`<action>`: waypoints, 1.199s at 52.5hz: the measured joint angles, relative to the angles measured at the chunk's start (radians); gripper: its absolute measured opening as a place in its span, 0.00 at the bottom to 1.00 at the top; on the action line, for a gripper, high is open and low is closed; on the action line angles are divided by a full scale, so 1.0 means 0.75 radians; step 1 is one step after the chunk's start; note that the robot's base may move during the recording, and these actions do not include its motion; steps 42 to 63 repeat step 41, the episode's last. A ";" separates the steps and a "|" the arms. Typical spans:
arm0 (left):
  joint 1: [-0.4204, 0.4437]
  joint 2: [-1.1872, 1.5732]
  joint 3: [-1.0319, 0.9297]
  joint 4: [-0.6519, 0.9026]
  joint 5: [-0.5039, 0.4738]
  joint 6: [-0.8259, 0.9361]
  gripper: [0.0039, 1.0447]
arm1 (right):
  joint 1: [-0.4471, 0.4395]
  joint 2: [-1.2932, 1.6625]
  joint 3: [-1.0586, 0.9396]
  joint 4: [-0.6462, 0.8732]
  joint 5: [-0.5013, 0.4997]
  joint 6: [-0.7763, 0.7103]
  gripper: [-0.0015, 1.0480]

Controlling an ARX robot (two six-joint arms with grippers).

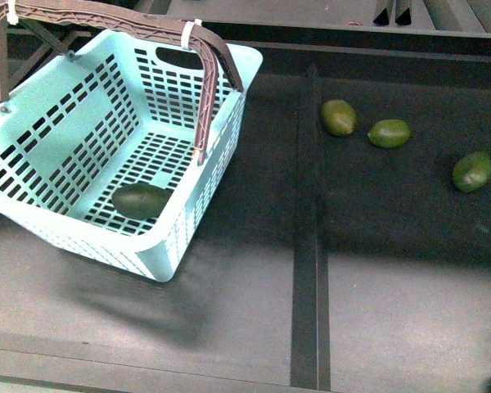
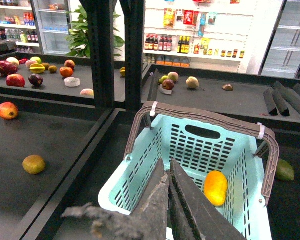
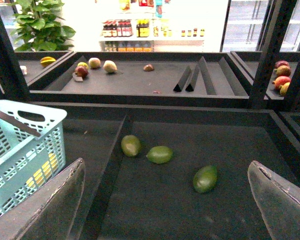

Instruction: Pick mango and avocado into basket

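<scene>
Your basket (image 1: 61,139) sits on the dark tabletop (image 1: 393,262) at the left. The front view shows the dark green avocado (image 1: 141,200) on its slotted floor, while the left wrist view shows the yellow mango (image 2: 215,187) inside. Your left end effector (image 2: 168,200) hangs in front of the basket, pressed together on nothing. Your right end effector (image 3: 165,200) is spread wide, facing three lighter green avocados (image 3: 159,154).
</scene>
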 joint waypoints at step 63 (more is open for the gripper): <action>0.000 0.000 0.000 0.000 -0.001 0.002 0.92 | 0.000 0.000 0.000 0.000 0.000 0.000 0.92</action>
